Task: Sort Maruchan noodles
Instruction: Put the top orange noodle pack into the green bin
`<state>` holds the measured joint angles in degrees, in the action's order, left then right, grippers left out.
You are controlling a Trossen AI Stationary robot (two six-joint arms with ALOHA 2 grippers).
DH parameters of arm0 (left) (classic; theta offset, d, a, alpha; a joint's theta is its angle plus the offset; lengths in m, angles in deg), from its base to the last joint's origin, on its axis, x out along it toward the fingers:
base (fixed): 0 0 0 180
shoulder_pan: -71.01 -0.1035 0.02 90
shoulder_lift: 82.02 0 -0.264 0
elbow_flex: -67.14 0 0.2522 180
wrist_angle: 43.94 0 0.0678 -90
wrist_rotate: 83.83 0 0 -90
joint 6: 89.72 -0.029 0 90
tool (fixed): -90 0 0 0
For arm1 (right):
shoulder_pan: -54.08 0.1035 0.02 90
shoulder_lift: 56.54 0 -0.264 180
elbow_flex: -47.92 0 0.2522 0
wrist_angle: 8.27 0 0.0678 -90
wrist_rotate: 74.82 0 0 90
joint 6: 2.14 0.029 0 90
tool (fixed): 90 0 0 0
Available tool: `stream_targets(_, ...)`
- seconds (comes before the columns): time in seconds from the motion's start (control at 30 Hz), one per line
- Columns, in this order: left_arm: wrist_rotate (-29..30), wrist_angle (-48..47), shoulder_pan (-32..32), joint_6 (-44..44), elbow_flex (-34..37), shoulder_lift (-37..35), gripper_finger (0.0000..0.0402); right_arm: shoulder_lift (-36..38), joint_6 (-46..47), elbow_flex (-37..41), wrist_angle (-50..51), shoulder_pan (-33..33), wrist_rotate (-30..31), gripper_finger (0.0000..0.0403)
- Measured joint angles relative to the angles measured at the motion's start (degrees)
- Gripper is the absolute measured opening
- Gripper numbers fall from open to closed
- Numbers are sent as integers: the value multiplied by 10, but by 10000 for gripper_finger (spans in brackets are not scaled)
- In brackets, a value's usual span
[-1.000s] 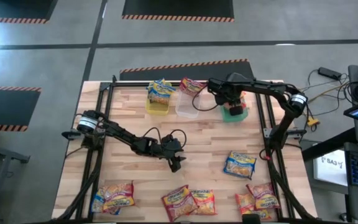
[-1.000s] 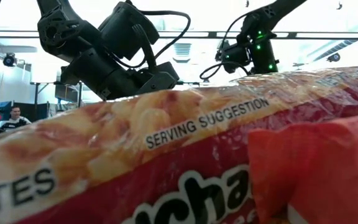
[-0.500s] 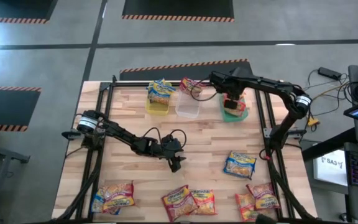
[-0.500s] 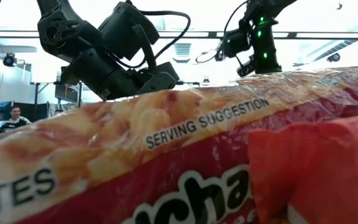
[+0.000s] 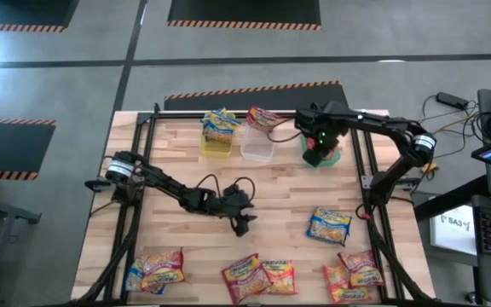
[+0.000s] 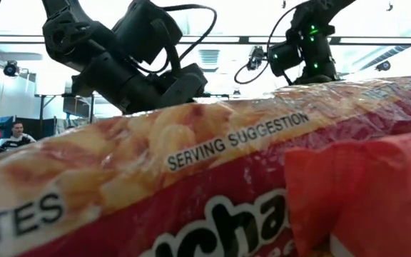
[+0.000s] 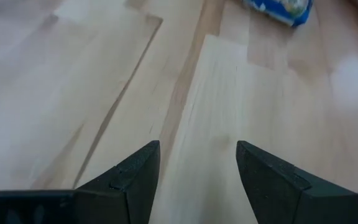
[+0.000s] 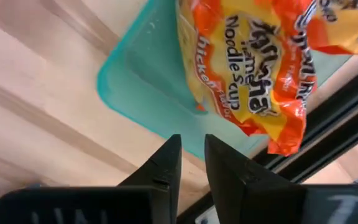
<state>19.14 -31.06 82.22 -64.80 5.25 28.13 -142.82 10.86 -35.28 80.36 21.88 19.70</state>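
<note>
My right gripper (image 5: 317,147) (image 8: 192,140) hangs over the green bin (image 5: 334,155) (image 8: 142,81) at the far right. It points down, its fingers nearly together with nothing between them. An orange noodle packet (image 8: 247,68) lies flat in that bin. My left gripper (image 5: 242,227) (image 7: 197,146) stands open over bare wood at mid-table. A blue-and-yellow packet (image 5: 220,126) sticks out of the yellow bin (image 5: 215,147), and a red packet (image 5: 263,117) leans on the clear bin (image 5: 257,147). More packets lie on the table: one blue (image 5: 328,225) and several along the near edge (image 5: 258,277).
Black frame rails run along the table's left and right sides (image 5: 366,179). Bare wood lies between the bins and the near packets. In the low view a red packet (image 6: 191,185) close to the camera fills the foreground. A person (image 6: 16,132) sits in the room behind.
My right arm has swung a little toward the table's near edge above the green bin, and its wrist has rolled. Half a second ago the orange packet showed lying in the bin, and the gripper now stands over it.
</note>
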Motion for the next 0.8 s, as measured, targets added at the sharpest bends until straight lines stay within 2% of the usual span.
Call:
stream_targets(0.17, 0, 4, -2, -17, -20, 0, 196, 0, 0, 44, -50, -1, 0, 52)
stream_targets(0.33, 0, 4, -2, -34, -37, 0, 196, 0, -1, 91, -100, -5, 43, 52)
stream_targets(0.7, 0, 3, -2, -39, -43, 0, 196, 0, -26, 159, -204, -42, 48, 52)
stream_targets(0.8, 0, -1, -2, -36, -43, 0, 196, 0, -32, 157, -243, -49, 90, 52)
